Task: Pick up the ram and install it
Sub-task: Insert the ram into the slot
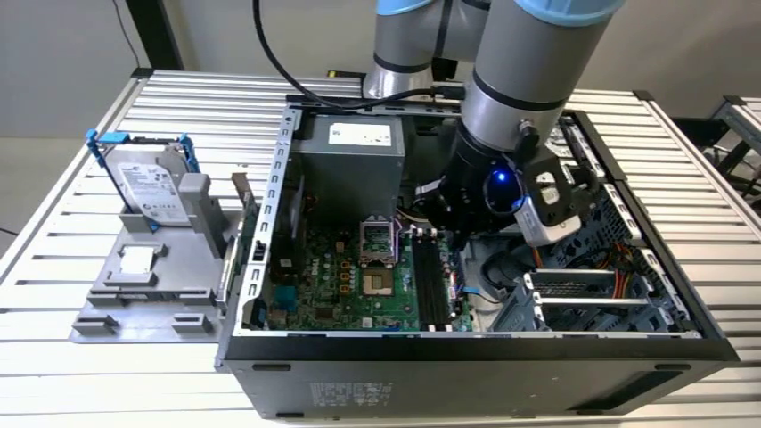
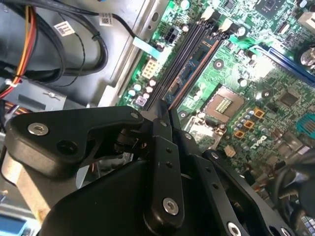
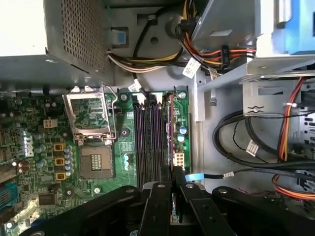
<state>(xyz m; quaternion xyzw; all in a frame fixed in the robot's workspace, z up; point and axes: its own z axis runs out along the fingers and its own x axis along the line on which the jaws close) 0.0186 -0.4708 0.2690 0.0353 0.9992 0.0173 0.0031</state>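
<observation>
Gripping: gripper [image 3: 172, 184] fingers pressed nearly together on the ram [image 3: 171, 142], a thin stick held edge-on.
Ram location: standing in line with the outermost of the black memory slots [image 3: 147, 142], lower edge above the slot; not seated.
Second wrist view: gripper [image 2: 165, 115] tips over the slots, ram edge [image 2: 189, 73] running along them.
Motherboard: green board [image 1: 345, 285] with open CPU socket [image 1: 378, 239] beside slots.
Case: open computer case [image 1: 476, 343] on slatted table [image 1: 71, 374].
Far side: hard drive [image 1: 155, 187] in blue bracket, exterior view's left, well apart.
</observation>
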